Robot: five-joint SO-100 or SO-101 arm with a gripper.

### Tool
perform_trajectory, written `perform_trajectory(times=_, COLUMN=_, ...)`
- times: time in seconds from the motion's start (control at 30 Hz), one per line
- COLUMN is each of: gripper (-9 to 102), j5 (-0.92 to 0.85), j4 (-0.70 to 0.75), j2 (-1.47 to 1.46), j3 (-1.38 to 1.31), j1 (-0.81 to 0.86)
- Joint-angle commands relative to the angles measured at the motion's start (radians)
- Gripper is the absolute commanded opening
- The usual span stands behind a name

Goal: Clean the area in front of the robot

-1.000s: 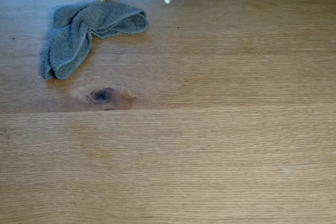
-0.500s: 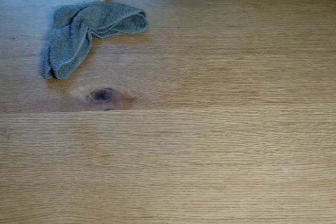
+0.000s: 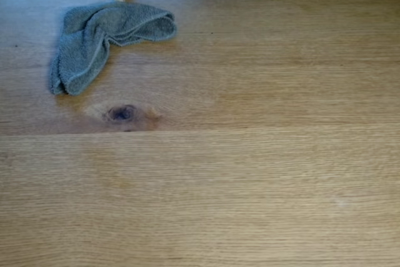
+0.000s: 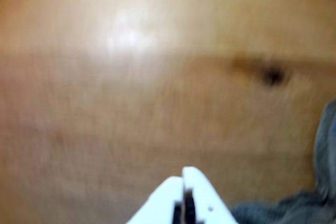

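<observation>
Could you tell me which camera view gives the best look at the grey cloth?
The fixed view: the grey cloth lies whole and sharp on the tabletop, crumpled near the dark knot. In the wrist view, a blurred part of it sits at the lower right edge beside the gripper.

No readable text, label, brand, number or sign anywhere, in either the fixed view or the blurred wrist view.
</observation>
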Motion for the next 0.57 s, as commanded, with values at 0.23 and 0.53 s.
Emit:
perform_trajectory(times=0.23, gripper=0, j5=-0.038, j4=0.215, j2=0.052, j3=0.097, j1=0.051)
perform_trajectory(times=0.53, gripper=0, j5=-0.038, j4=0.216, j2=0.052, j3=0.097, j1=0.051)
